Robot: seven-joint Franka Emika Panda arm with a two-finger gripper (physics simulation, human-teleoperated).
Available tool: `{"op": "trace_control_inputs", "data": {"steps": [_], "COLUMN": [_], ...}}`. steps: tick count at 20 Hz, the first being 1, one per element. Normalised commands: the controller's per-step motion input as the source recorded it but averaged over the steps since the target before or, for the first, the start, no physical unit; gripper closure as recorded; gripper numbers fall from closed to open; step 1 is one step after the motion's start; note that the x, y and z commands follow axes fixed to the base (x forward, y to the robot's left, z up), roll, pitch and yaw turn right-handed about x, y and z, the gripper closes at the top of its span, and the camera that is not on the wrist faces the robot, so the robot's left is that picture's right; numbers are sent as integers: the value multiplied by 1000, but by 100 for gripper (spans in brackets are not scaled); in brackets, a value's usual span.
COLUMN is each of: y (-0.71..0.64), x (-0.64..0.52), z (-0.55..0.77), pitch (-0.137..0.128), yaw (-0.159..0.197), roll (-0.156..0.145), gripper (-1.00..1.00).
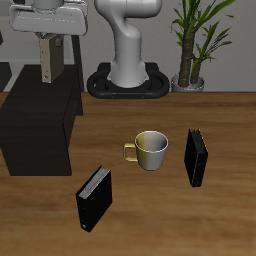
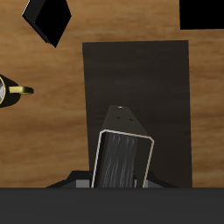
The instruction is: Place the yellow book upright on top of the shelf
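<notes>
Yellow book (image 1: 46,59) hangs upright in our gripper (image 1: 47,48), jaws clamped on its top end, at upper left of the exterior frame above the shelf (image 1: 40,135). We see the mug (image 1: 150,149) mid-table between two black books (image 1: 94,198).

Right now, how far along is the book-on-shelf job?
Done: the yellow book is picked up, clamped upright in the gripper. In hand: it hangs above the shelf; the wrist view shows the shelf top directly below the book. Left: lower it, release, leave it standing.
</notes>
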Motion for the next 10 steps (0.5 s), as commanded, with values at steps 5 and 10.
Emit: {"op": "trace_control_inputs", "data": {"steps": [5, 10], "y": [-52, -41], "x": [97, 92], "z": [-250, -258], "pitch": [42, 42], "yaw": [-22, -33], "roll": [-19, -35], "gripper": [100, 100]}}
